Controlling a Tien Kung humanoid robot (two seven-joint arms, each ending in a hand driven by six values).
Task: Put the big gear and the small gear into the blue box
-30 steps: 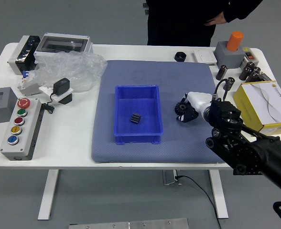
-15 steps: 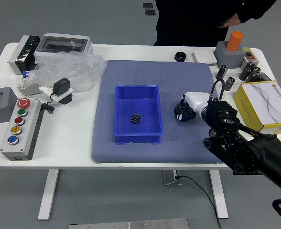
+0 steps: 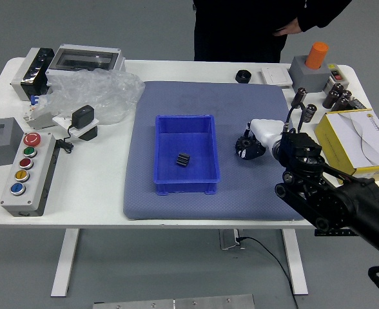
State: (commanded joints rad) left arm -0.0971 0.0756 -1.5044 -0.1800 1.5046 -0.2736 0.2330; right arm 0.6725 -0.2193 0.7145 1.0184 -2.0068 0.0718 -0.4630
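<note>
The right hand (image 3: 250, 145), white-backed with black fingers, reaches in from the right over the mat's right part. Its fingers are curled around the big gear (image 3: 242, 145), a dark toothed disc low over or on the mat; they cover much of it, and any gap below is hard to judge. Left of the hand stands the open blue box (image 3: 187, 187). On its floor lies a small dark ridged piece, apparently the small gear (image 3: 183, 159). No left hand shows.
A blue-grey mat (image 3: 176, 100) lies under the box. Right are a yellow carton (image 3: 363, 138) and a grey block with an orange cylinder (image 3: 316, 55); left, a button panel (image 3: 31, 174) and plastic wrap (image 3: 99, 90). A person stands behind the table, one hand (image 3: 289, 28) away from it.
The right hand's fingers have drawn in around the big gear. The person has swayed right and back left. The blue box and its contents have stayed put.
</note>
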